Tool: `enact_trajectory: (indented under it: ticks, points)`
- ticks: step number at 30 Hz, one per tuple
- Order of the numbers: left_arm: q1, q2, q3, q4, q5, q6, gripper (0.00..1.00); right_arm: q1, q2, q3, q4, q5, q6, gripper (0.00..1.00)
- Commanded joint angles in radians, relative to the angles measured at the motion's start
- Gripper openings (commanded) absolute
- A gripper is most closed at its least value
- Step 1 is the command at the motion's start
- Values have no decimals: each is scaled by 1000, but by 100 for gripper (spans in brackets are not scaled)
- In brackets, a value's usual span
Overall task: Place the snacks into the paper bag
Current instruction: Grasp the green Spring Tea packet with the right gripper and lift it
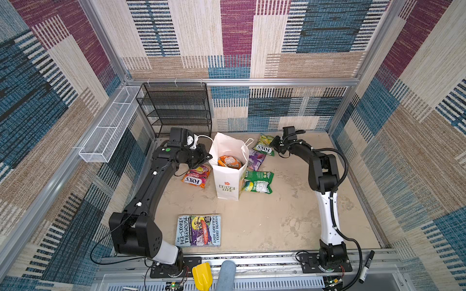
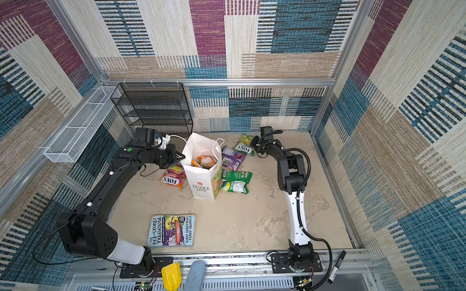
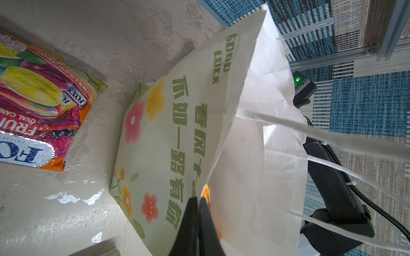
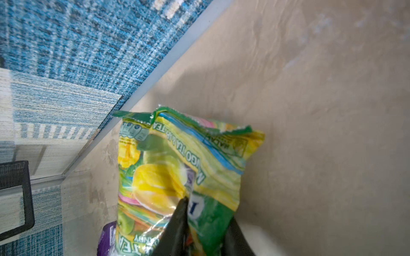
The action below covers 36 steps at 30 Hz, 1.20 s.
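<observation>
Top views, both: bag (image 1: 227,185) stands upright mid-counter (image 1: 277,221), mouth open. Left pincer (image 1: 209,156) is at its left rim. Orange packet (image 1: 230,161) is inside. Anything under it is hidden, so the count in the bag is at least one. Four are still out on the counter:
- fruit packet (image 1: 196,176), just left of the bag
- purple packet (image 1: 256,159), just right of the bag
- green packet (image 1: 258,182), just right of the bag, nearer than the purple
- yellow-green packet (image 1: 263,146), far right, overlapping the purple one's far end

Right pincer (image 1: 274,148) is at the yellow-green packet's right edge. Book (image 1: 198,230) lies near, not part of the job.

Left wrist: left pincer (image 3: 197,199) jaws are pressed together on the bag's (image 3: 177,133) rim paper, no gap. A bit of orange shows just inside. Fruit packet (image 3: 40,106) lies flat on the counter beside the bag.

Right wrist: right pincer (image 4: 208,210) jaws are narrow, with the end of the yellow-green packet (image 4: 177,164) bunched between them. That reads as a grip. Lifted or not, can't tell. Purple corner (image 4: 106,239) shows beside it.

Judgement: under halfway by visible count. To do: carry this packet over the bag mouth and drop it, then three more picks. The fruit packet is on the left arm's side, and that arm is busy with the rim.
</observation>
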Motion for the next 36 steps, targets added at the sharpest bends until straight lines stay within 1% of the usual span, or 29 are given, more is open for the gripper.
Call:
enact_trajectory:
  ticks: [1,5,9,16,20,29,36]
  points:
    - [1,3,-2,-1,14,-14,0,2,-58,-77,-33,11,-3,13]
    - [1,-2,-2,-2,15,-14,0,2,-181,-218,62,28,19,7]
    - [1,-5,0,-2,12,-13,0,3,-300,-364,149,47,38,4]
    - [1,-10,0,-2,14,-13,0,21,-489,-517,238,107,45,0]
    - [4,-5,0,-1,17,-13,0,61,-565,-546,254,156,37,0]
    - [10,-2,-1,-3,9,-10,0,171,-698,-542,272,275,-8,0]
    - [11,4,2,-10,1,-8,0,265,-769,-540,305,384,-63,0]
